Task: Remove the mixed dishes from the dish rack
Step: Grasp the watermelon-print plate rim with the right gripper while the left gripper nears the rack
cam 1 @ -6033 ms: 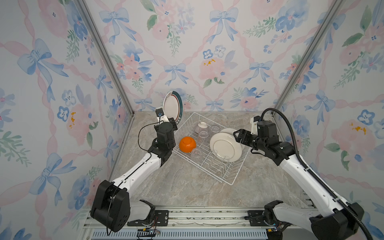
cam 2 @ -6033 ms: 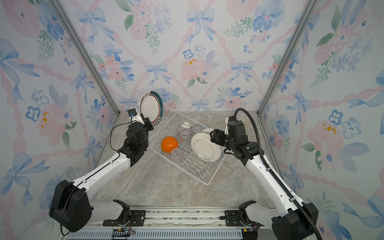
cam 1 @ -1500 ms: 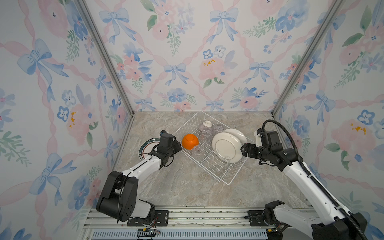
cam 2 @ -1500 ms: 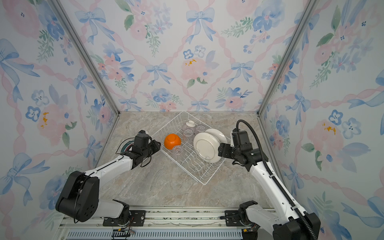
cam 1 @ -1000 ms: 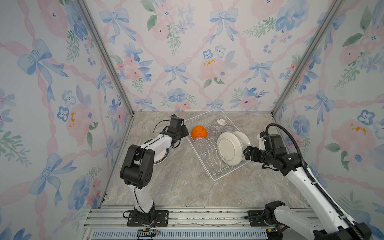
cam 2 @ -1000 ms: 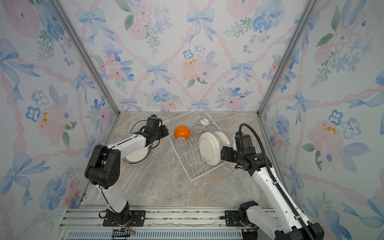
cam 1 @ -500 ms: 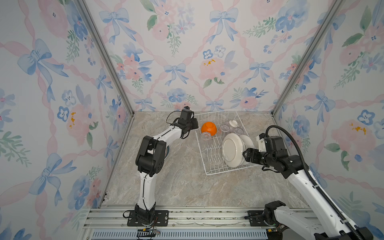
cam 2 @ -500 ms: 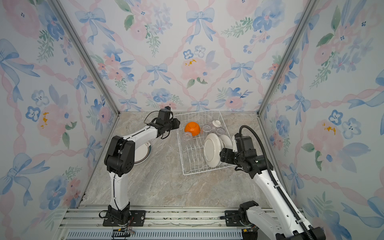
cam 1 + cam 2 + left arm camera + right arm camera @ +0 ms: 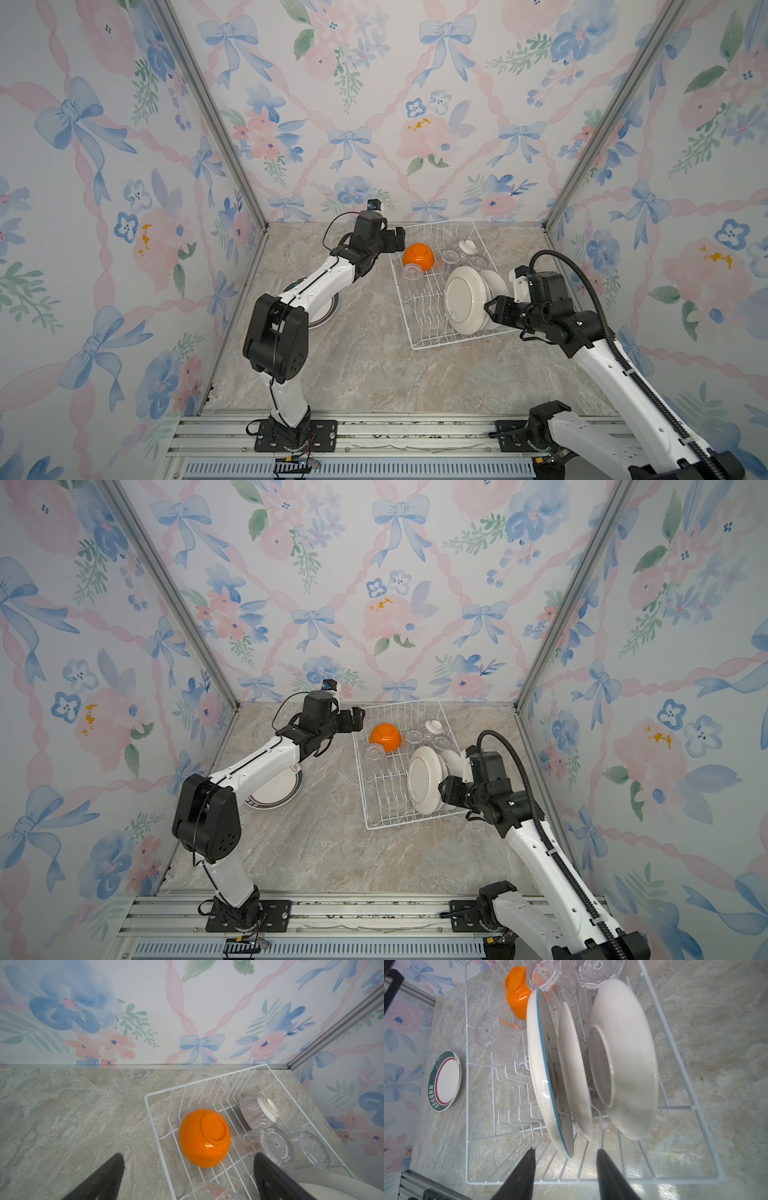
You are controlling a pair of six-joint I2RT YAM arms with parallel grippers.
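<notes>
The step in hand is judged to be the lifting of the round white plate with a blue rim [image 9: 536, 1068] out of the white wire dish rack [image 9: 654, 1182], which lies at about two o'clock from the middle of the grey stone-patterned table [image 9: 353, 374] in both top views. The right gripper [image 9: 565, 1150] is set astride the near rim of that plate, with its jaws parted and not seen to touch it, and nothing is held. To be done well, the rim should be centred between the jaws, pinched firmly and drawn straight up off the prongs, so that the plain white plate [image 9: 575, 1076] just beside it is not knocked. The left gripper [image 9: 188, 1155] is spread wide and empty near the rack's ten o'clock corner, where the upturned orange bowl [image 9: 204, 1137] lies. Three plates are counted upright in the rack at about four o'clock, the third being a deep white plate with a foot ring [image 9: 633, 1064]. One green-and-red-rimmed plate [image 9: 444, 1081] lies flat on the table at nine o'clock of the rack. One orange bowl, one pale ribbed bowl [image 9: 254, 1114] at one o'clock and at least three clear ribbed tumblers [image 9: 490, 1031] are also counted.
</notes>
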